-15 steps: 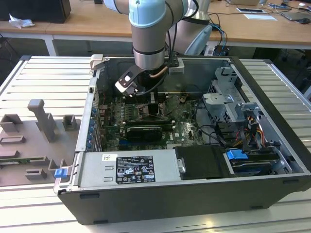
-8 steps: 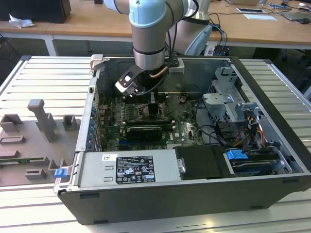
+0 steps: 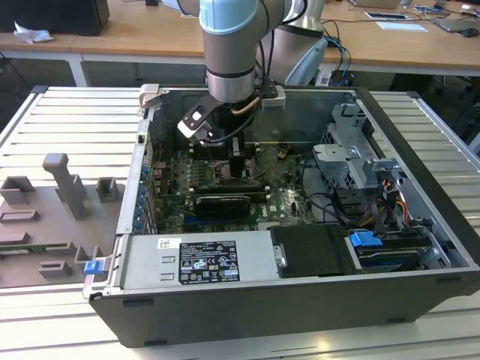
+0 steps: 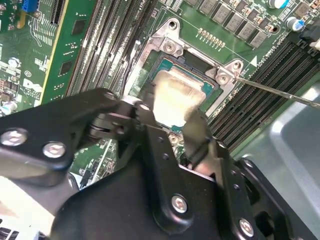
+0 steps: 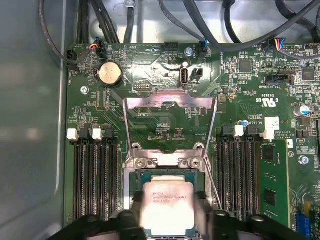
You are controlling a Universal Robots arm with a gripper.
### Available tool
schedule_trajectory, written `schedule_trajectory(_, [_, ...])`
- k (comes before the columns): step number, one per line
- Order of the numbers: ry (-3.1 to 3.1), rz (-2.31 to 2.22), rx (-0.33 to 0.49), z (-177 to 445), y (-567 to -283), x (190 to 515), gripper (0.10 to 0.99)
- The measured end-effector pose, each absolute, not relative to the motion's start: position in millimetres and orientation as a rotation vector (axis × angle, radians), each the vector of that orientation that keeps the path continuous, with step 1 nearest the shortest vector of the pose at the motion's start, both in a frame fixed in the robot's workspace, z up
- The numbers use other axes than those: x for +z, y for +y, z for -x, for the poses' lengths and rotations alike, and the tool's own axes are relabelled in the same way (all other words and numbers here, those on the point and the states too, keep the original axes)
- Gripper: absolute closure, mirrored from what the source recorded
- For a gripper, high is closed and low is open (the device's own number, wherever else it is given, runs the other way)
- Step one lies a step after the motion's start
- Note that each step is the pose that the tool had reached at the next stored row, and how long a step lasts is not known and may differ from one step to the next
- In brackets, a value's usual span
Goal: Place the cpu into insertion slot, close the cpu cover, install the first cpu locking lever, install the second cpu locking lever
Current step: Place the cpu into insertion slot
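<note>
The end effector has its open fingers either side of the cpu, low over the socket, with the cover standing open beyond it. Left tilted or off-register, the cpu could, I judge, ride the socket's rim and bend contacts when the cover shuts.

Worktable: pale ribbed metal slats spread across the near and middle ground, bright in even light.
Desks: a row of light wooden tops on white frames along the far side.
Far left: a black box and crumpled white wrapping sit on a desk at the exterior view's left.
Far right: loose papers lie on a desk at the exterior view's right.
Fixtures: grey moulded blocks stand on the slats at the exterior view's left, a small blue clip just beside their near edge.
Light: soft and even, with no hard shadows.
</note>
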State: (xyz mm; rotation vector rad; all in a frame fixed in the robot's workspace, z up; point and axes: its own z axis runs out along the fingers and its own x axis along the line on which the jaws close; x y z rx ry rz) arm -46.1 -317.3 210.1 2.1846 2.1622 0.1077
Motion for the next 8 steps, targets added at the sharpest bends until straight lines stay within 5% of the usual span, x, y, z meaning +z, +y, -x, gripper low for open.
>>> schedule_trajectory(1, [2.162,-2.185,0.107,46.1,-317.3,210.4,0.675])
schedule_trajectory(3, [2.162,-2.185,0.107,46.1,-317.4,210.8,0.733])
schedule_trajectory(5, [2.162,-2.184,0.107,46.1,-317.4,211.7,0.918])
schedule_trajectory(8, [2.162,-2.184,0.107,46.0,-317.3,213.2,0.98])
